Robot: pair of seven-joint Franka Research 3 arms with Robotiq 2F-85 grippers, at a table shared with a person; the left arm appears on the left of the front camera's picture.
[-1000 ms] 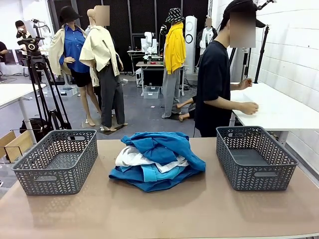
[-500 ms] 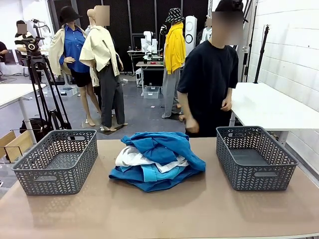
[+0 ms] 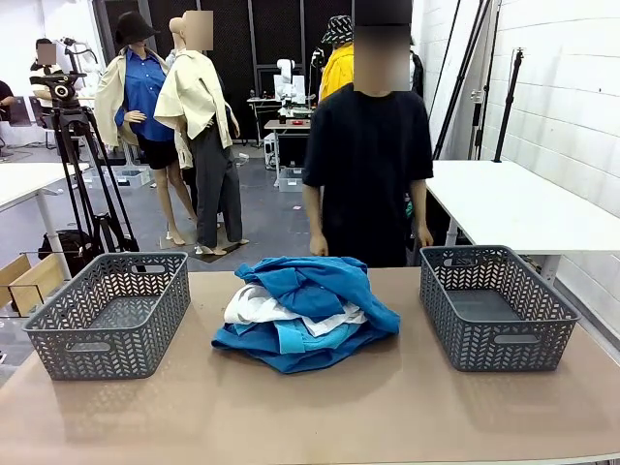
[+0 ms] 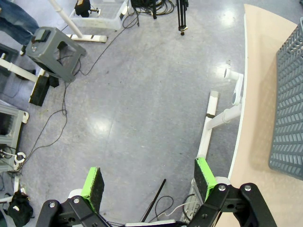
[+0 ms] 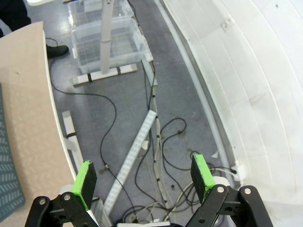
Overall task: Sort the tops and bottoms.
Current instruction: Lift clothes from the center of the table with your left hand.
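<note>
The tops (image 3: pixel 305 312) lie heaped mid-way along the bench (image 3: pixel 310 417), long axis running left-right between 2 grey baskets (image 3: pixel 108 315); left tool (image 4: pixel 149 178) and right tool (image 5: pixel 143 177) gape empty above the floor (image 4: pixel 118 94)

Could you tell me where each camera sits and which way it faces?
Front: robot's side, facing across the table at the tops, left basket, right basket and person.
Left wrist: above floor beside the table, looking down; open left pincer shows.
Right wrist: above cabled floor by the wall, looking down; open right pincer shows.
Shared: front and each wrist view show that side's basket.
</note>
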